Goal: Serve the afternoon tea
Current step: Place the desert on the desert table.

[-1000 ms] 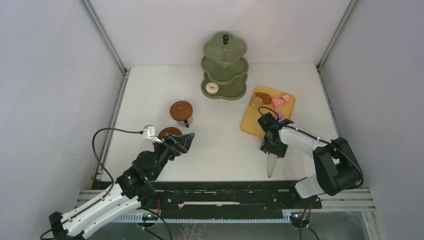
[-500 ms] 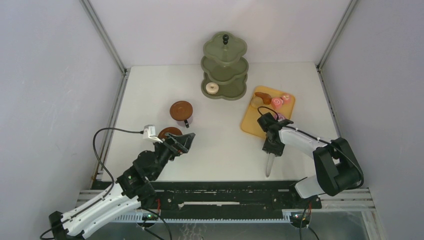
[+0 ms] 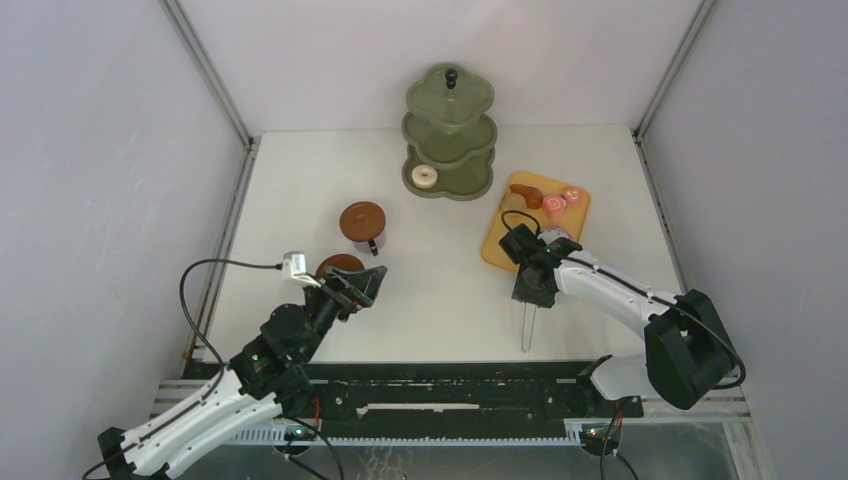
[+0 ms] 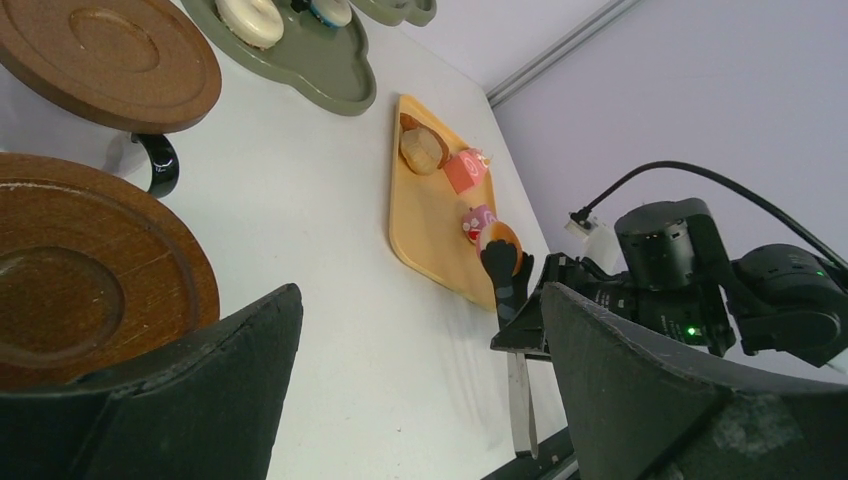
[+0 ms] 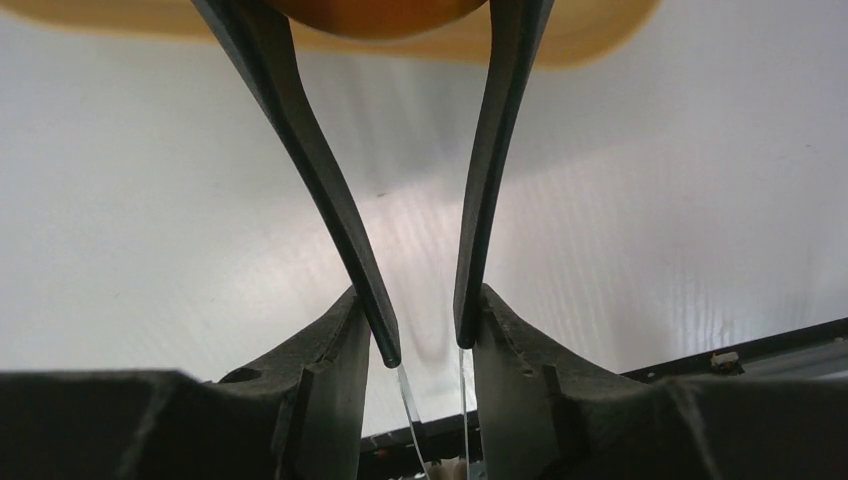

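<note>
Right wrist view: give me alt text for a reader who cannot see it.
The right gripper clamps the two arms of black tongs, whose far ends flank a brown bun at the top edge. The bun is held above an orange-yellow tray, with the white table below.

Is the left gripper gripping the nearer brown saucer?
No, the left gripper has its jaws wide apart with only table between them; the nearer brown saucer lies off to one side.
</note>
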Robot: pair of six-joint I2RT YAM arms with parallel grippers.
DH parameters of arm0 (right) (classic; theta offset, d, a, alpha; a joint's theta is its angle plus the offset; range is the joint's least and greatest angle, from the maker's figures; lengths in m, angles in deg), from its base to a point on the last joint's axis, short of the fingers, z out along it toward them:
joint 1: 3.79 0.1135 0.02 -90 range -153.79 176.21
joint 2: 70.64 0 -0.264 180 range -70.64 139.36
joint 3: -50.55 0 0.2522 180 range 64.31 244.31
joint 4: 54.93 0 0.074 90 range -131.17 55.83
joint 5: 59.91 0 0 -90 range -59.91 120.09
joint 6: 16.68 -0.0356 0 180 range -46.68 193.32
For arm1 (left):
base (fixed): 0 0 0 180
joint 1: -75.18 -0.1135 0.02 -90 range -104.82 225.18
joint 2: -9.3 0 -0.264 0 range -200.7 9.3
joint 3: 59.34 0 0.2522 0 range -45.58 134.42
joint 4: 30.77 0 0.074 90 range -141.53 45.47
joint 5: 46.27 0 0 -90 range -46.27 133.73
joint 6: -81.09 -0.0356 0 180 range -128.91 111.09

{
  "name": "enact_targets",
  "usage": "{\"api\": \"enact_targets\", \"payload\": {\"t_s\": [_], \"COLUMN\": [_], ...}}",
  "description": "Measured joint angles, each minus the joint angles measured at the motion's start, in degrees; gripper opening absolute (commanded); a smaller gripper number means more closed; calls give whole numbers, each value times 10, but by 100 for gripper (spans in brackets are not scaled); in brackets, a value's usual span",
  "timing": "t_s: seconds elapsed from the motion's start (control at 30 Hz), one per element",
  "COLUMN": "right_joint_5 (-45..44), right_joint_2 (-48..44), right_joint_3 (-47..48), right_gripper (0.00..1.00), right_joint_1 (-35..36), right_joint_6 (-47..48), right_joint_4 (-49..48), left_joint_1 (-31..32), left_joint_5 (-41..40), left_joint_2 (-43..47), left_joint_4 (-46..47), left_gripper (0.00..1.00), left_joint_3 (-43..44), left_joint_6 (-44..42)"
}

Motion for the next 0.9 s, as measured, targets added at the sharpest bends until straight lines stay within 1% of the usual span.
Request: {"api": "enact_targets", "payload": {"t_s": [0.13, 0.23, 0.4, 0.63, 0.73, 0.9], "right_joint_5": [2, 6, 21, 52, 65, 83], "right_joint_2": [1, 18, 103, 259, 311, 368], "right_joint_3": [28, 69, 167, 334, 389, 444], "right_gripper": [42, 42, 42, 43, 43, 43], "right_joint_1": [34, 52, 64, 63, 57, 40], "right_joint_6": [-7, -7, 5, 37, 48, 64], "right_joint_4": [12, 14, 3, -6, -7, -6], "left_joint_1": [0, 0, 0, 0, 0, 0], "left_joint_5": [-1, -5, -15, -26, -29, -31], "left_joint_2": [4, 6, 7, 6, 5, 4], "left_joint_4": [-9, -15, -22, -35, -39, -48], "left_gripper": [93, 93, 93, 93, 93, 94], "left_joint_3": [0, 0, 0, 2, 2, 2], "left_joint_6": [0, 0, -1, -5, -7, -14]}}
